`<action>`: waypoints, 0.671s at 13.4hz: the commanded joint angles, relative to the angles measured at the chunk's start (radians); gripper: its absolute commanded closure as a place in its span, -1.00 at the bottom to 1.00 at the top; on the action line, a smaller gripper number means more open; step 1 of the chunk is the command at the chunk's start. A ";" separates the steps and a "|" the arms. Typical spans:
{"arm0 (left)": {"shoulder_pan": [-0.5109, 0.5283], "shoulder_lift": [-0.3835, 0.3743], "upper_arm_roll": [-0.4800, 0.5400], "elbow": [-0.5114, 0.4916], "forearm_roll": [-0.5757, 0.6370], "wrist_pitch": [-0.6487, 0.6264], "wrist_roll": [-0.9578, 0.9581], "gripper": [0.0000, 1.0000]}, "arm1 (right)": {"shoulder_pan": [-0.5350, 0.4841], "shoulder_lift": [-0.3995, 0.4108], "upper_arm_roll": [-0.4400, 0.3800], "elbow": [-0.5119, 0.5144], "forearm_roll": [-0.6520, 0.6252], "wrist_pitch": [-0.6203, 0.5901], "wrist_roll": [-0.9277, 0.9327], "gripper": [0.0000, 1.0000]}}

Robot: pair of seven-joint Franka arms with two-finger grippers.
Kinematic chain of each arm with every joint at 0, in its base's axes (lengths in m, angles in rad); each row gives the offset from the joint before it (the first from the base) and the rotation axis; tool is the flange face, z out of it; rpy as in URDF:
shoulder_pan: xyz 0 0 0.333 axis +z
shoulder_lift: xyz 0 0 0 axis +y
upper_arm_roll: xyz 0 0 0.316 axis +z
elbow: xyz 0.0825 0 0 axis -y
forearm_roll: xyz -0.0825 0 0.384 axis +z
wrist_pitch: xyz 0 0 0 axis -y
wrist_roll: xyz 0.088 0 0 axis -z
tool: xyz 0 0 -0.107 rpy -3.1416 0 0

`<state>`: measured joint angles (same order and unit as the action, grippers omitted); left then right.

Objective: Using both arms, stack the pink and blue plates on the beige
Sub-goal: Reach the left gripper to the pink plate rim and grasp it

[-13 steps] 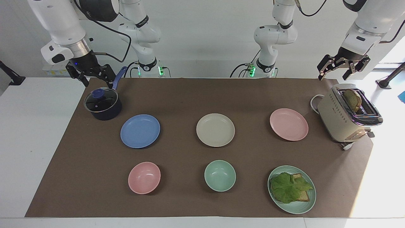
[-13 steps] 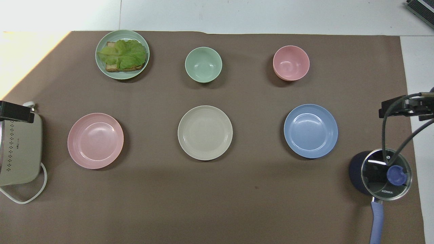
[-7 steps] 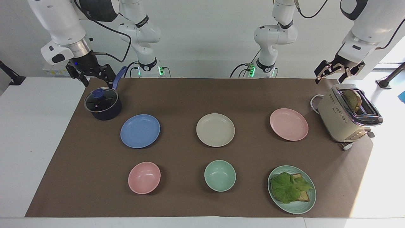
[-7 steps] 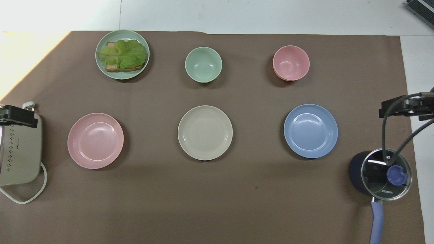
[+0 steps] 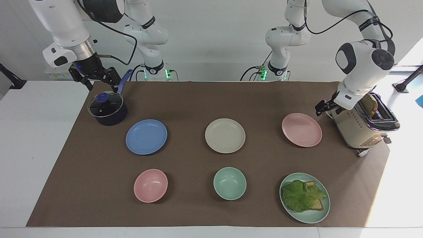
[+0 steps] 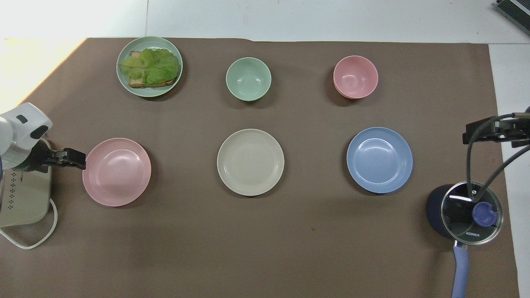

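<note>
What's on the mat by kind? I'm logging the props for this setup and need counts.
Plates: 4: blue plate, beige plate, pink plate, green plate with lettuce toast
Bowls: 2: pink bowl, green bowl
Lidded pots: 1: dark pot
Toasters: 1: toaster
Total: 8

White arms [image 5: 360,62], blk joints, blk cables
</note>
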<state>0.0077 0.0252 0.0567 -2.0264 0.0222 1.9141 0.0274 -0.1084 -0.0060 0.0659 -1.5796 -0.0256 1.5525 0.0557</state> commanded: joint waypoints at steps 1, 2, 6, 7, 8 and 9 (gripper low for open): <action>0.005 0.050 -0.005 -0.049 0.001 0.113 -0.012 -1.00 | -0.004 -0.009 -0.001 -0.002 -0.001 -0.006 0.007 -1.00; 0.005 0.051 -0.005 -0.073 0.001 0.143 -0.015 -1.00 | -0.005 -0.009 -0.003 -0.002 -0.001 -0.002 0.007 -1.00; 0.046 0.105 -0.005 -0.095 0.001 0.166 -0.011 -1.00 | -0.005 -0.008 -0.003 -0.002 -0.001 0.004 0.004 -1.00; 0.052 0.110 -0.005 -0.100 -0.001 0.166 -0.014 -1.00 | -0.004 -0.008 -0.003 -0.005 -0.001 0.021 0.004 -1.00; 0.055 0.113 -0.005 -0.121 -0.004 0.171 -0.020 -1.00 | -0.005 -0.008 -0.002 -0.005 -0.001 0.034 0.004 -1.00; 0.076 0.107 -0.006 -0.142 -0.005 0.183 -0.033 -1.00 | -0.005 -0.006 -0.001 -0.005 -0.001 0.038 0.004 -1.00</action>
<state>0.0551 0.1435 0.0580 -2.1192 0.0213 2.0559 0.0170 -0.1091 -0.0060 0.0634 -1.5796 -0.0256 1.5710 0.0557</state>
